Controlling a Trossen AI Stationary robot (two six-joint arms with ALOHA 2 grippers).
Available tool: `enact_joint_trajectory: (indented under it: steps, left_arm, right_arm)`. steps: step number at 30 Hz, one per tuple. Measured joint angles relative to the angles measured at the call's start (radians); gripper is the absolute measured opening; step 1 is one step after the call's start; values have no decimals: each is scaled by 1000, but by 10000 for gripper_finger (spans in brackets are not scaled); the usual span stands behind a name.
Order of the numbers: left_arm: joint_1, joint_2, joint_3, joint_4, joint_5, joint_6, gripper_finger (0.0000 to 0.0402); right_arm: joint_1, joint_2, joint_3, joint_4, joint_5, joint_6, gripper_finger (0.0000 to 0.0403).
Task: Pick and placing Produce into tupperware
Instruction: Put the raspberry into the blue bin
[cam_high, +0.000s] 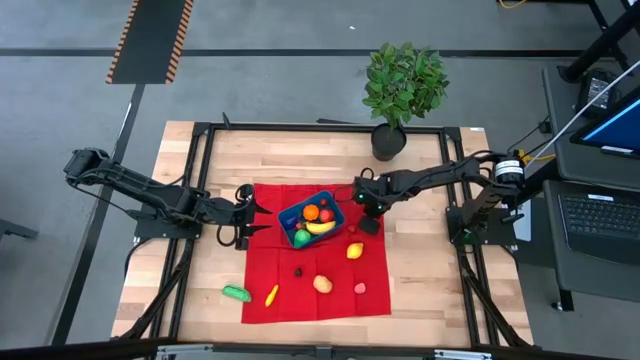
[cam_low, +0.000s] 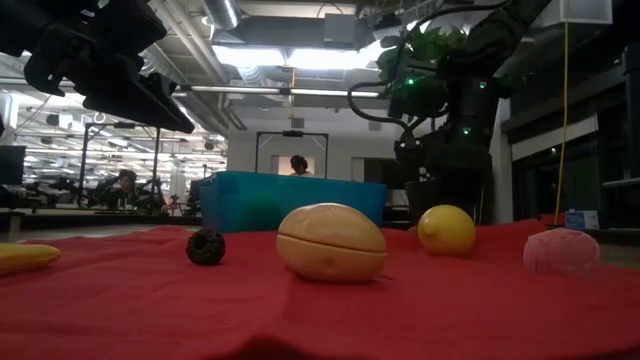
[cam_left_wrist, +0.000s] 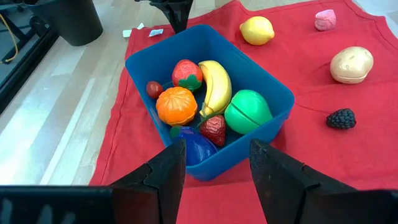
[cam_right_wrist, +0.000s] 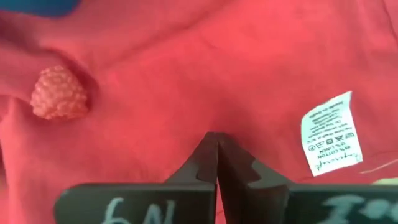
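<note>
While L end effector (cam_left_wrist: 213, 163) gapes empty, R end effector (cam_right_wrist: 217, 163) closed — tupperware (cam_left_wrist: 266, 87) half full

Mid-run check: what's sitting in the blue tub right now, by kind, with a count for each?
In the blue tub, as the left wrist view shows it:
Strawberries: 2
Banana: 1
Orange: 1
Green fruit: 1
Dark blue piece: 1
Small dark red piece: 1
Total: 7

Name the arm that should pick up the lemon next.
Right. The right gripper, shut, hangs just beside the lemon, while the left gripper, open, sits across the blue tupperware from it.
</note>
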Motion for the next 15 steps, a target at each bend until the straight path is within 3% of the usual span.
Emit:
enact_joint_trajectory:
  steps: [15]
  left_arm:
    - [0, 0, 0, 0, 0, 0, 168]
  right_arm:
    - [-52, 1, 1, 22, 8, -58, 4]
